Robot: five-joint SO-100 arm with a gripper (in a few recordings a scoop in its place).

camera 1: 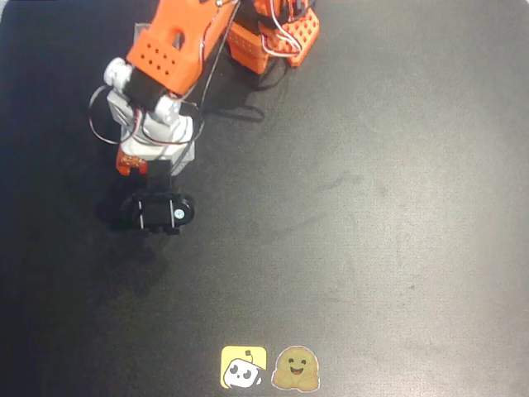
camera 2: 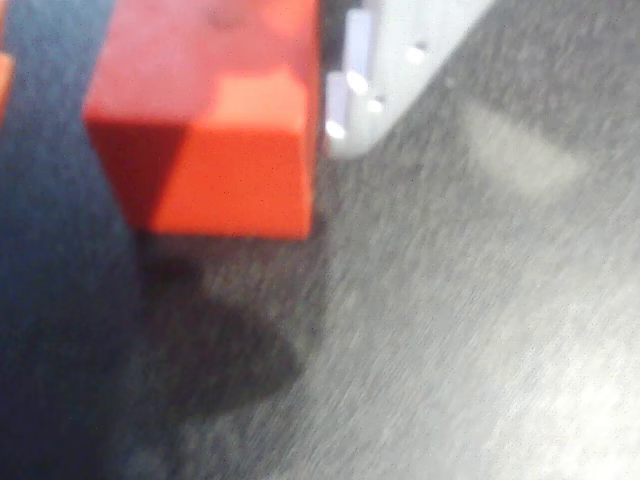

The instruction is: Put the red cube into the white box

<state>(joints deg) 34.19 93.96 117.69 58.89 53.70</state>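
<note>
In the wrist view the red cube fills the upper left, blurred, with a dark shadow on the mat just below it. My gripper stands around it. The white finger lies against the cube's right face. An orange finger shows at the left edge, with a dark gap between it and the cube, so the gripper is open. In the overhead view the gripper points down at the left of the mat, below the white wrist motors. A pale grey edge pokes out under the wrist; I cannot tell whether it is the white box.
The black mat stretches bare to the right and toward the bottom. The arm's orange base stands at the top edge. Two stickers lie flat near the bottom edge.
</note>
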